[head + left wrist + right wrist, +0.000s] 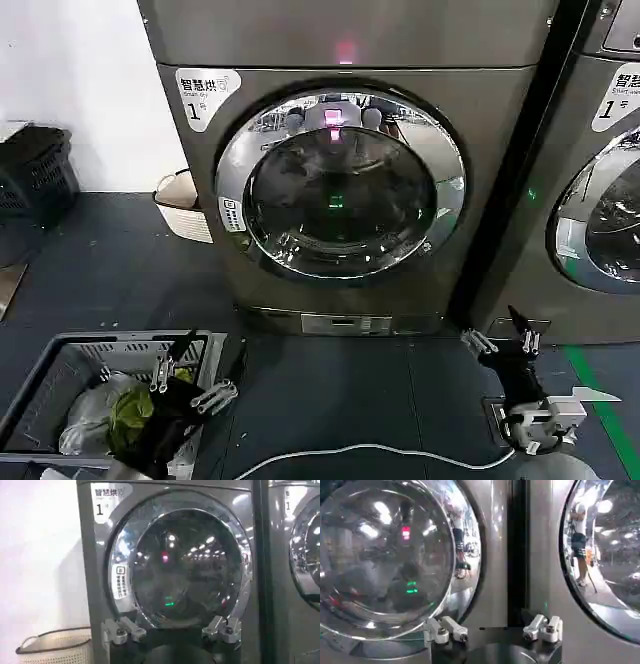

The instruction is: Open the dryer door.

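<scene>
Progress: nothing done yet — the dryer door [340,180] sits flush and closed in the dryer [500,170]; reaching, gripping the rim and swinging it out all remain, by my reckoning.
Door place: centre of the machine front, right of the "1" label [205,95], left of the second machine [600,180].
Door facing: its bulging glass points straight out at the robot; being round, it has no long axis — the face stands vertical.
Left gripper [190,375]: low over the laundry basket [60,365], fingers spread wide, holding nothing.
Right gripper [505,340]: low before the gap between the machines, fingers spread, empty.
</scene>
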Robot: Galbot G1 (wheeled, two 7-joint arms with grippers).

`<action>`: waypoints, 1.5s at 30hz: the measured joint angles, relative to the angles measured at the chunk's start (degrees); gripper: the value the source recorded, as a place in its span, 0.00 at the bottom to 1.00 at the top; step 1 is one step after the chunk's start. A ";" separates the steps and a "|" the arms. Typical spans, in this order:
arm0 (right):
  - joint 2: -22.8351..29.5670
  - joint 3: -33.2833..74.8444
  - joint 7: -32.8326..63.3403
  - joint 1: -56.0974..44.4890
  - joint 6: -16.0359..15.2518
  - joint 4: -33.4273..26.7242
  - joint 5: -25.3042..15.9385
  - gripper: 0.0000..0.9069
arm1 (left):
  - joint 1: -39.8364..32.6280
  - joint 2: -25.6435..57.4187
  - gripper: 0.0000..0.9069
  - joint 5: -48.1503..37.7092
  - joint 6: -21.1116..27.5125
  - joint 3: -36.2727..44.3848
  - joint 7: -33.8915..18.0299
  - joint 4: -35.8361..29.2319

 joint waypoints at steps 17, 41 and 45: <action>-12.83 -6.72 -7.56 11.62 -4.22 -5.31 7.88 1.00 | -0.69 0.13 1.00 -0.45 0.76 0.67 0.19 -0.90; -14.80 -29.40 -8.83 31.42 -5.36 -16.99 7.85 1.00 | -0.33 -0.06 1.00 -0.25 1.77 1.63 1.50 -1.35; -14.03 -31.12 -8.28 32.98 -5.56 -18.25 7.46 1.00 | -0.32 -0.23 1.00 -0.15 1.79 1.93 1.61 -1.34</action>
